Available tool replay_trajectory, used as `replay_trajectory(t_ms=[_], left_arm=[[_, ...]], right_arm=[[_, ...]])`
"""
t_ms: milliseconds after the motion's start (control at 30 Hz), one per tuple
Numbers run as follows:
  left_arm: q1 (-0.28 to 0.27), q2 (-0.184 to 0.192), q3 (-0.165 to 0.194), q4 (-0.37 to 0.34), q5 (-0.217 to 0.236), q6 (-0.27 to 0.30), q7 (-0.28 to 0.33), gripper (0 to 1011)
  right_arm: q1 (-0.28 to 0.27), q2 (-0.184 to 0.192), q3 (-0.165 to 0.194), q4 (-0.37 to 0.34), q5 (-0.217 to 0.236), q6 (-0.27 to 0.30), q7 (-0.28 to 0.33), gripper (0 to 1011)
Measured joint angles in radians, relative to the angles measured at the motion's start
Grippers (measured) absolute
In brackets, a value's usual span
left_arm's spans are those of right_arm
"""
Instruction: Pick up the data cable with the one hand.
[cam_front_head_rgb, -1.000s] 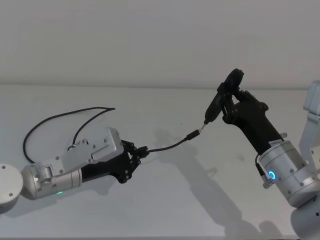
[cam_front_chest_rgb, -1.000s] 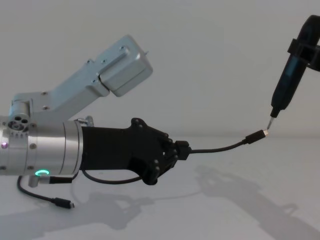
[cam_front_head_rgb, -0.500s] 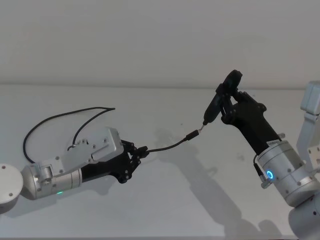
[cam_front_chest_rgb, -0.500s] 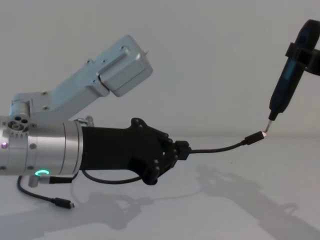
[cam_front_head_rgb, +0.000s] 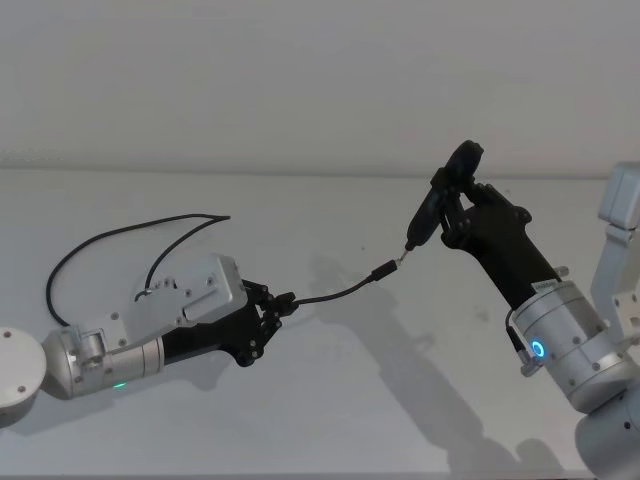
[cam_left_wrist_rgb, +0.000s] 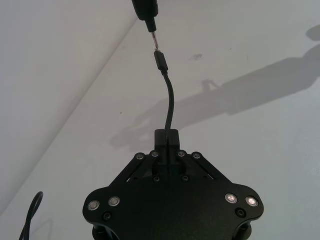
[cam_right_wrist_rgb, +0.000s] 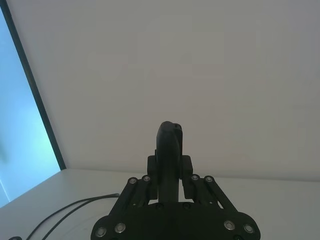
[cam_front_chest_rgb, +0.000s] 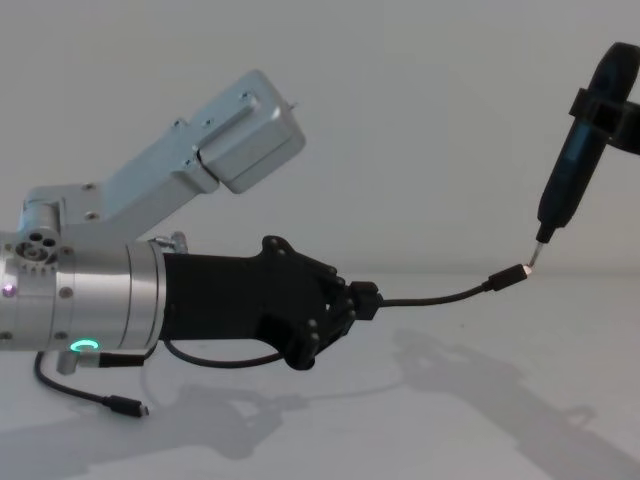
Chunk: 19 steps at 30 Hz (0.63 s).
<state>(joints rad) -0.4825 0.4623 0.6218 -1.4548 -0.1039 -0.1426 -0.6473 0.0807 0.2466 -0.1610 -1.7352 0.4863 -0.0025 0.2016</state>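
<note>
Long thin black data cable (cam_front_chest_rgb: 440, 296) pinched in black left gripper (cam_front_chest_rgb: 352, 303); silvery plug tip meeting slim black pen-like tool (cam_front_chest_rgb: 572, 180) clamped in right gripper (cam_front_head_rgb: 462, 212).

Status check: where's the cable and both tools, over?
Left tool shut on cable, plug end lifted off table. Right tool shut on pen, tip at the plug. Nothing in the way.

The left gripper (cam_front_head_rgb: 278, 305) is built of black linked fingers dotted with small silver screws, on a matte black palm block. It is carried by a thick silver cylindrical wrist marked with a green ring light, topped by a boxy light-grey camera housing. The right gripper (cam_front_head_rgb: 452, 200) is likewise black, and its silver wrist is marked with a blue ring light.
</note>
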Motion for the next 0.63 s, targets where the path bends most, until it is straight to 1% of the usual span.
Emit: replay_trajectory(t_ms=[633], left_arm=[[0.000,0.000,0.000,0.000,0.000,0.000,0.000,29]], right_arm=[[0.002,-0.001,0.000,0.002,-0.002,0.000,0.000,274]])
